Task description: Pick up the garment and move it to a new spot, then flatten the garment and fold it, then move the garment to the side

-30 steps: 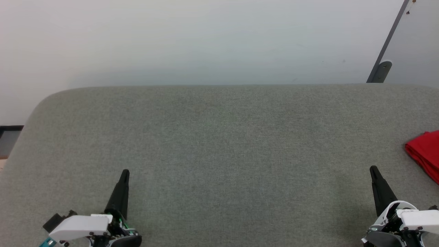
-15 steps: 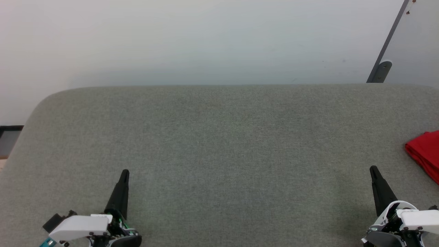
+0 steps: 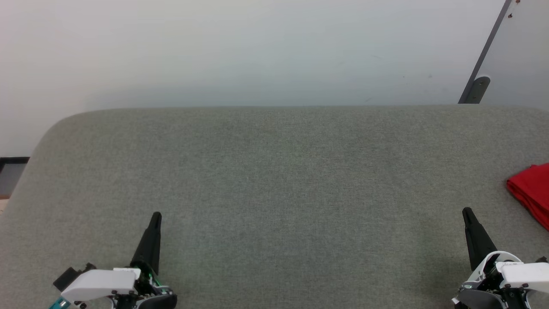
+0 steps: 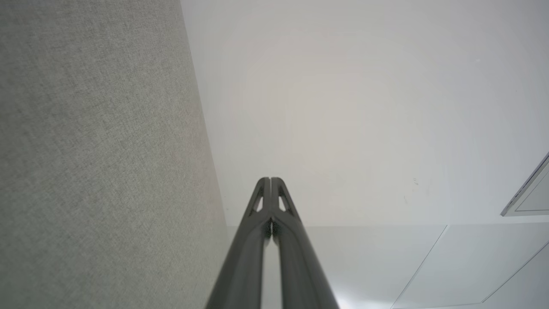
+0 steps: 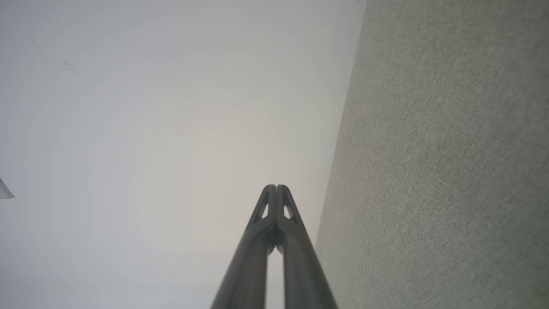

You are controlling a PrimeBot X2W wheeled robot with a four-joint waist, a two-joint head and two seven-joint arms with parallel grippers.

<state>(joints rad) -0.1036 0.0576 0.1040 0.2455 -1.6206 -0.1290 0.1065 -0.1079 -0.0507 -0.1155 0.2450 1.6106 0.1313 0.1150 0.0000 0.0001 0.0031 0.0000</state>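
Starting with the head view, the garment [image 3: 532, 193] is seen as a red stack of layers lying at the far right side of the grey cloth-covered counter [image 3: 274, 171], cut off by the picture's edge. The left gripper [image 3: 156, 216] and the right gripper [image 3: 466, 211] are held low over the counter's near edge, well apart from the garment.

In the left wrist view, the left gripper [image 4: 270, 179] is shown pinched together and empty, the counter [image 4: 94, 150] running alongside it.

In the right wrist view, the right gripper [image 5: 276, 186] is likewise shown with its tips meeting and nothing between them.

The garment appears folded and set aside, so the last step is judged done. No further grasp seems called for. If a nudge were wanted, the right gripper would have to be opened and reached toward the counter's right side.
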